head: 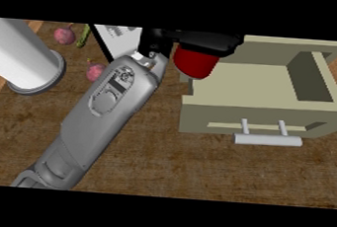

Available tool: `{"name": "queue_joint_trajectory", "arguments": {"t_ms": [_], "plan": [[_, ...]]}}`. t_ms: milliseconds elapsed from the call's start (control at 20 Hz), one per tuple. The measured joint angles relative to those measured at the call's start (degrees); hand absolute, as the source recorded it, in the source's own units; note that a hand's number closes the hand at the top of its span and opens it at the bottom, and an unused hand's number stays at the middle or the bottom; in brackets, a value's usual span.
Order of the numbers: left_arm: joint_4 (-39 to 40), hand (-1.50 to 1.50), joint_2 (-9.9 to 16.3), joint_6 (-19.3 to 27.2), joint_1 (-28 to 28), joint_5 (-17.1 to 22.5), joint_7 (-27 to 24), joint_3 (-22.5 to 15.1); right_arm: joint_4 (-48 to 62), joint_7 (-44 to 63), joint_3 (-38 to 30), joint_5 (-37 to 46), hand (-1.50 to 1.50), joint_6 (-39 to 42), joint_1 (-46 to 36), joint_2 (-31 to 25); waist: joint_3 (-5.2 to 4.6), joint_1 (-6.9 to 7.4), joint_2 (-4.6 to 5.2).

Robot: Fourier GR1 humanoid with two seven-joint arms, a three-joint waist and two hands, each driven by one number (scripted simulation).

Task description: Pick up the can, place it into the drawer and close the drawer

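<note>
The red can [195,63] hangs upside-down-looking and tilted under my left hand [198,40], whose black fingers curl round its top end. It is off the counter, above the left rear corner of the open beige drawer [246,86]. The drawer is pulled out toward me, its front panel carrying a pale bar handle [268,140]. My grey left forearm [109,111] crosses the view from the lower left up to the hand. The right hand does not show.
A white cylinder on a grey round base [22,58] stands at the left. Behind the forearm lie two reddish-purple vegetables [65,35] [95,73], a green one [83,35] and a white-and-black object [118,35]. Brown counter [197,167] spreads in front of the drawer.
</note>
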Motion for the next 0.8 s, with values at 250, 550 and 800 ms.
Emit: {"name": "queue_joint_trajectory", "arguments": {"t_ms": [250, 550, 800], "plan": [[8.95, 1.50, -0.01, 2.23, -8.45, 3.72, -0.85, -0.74, 0.87, 0.80, -1.05, -0.86, -1.50, 0.17, -1.64, -0.92, 0.02, -0.38, 0.10], [18.57, 1.50, -0.01, 5.10, -16.74, 8.38, -1.86, -3.19, 1.06, 1.65, -0.67, -0.55, -1.50, -0.08, -2.89, -0.87, 0.05, -1.07, 0.27], [25.09, 1.50, -0.01, 5.39, -20.55, 12.43, -4.62, -5.02, 1.42, 0.70, -0.05, -0.23, -1.50, 0.20, -2.70, -0.44, 0.06, -1.54, 0.38]]}}
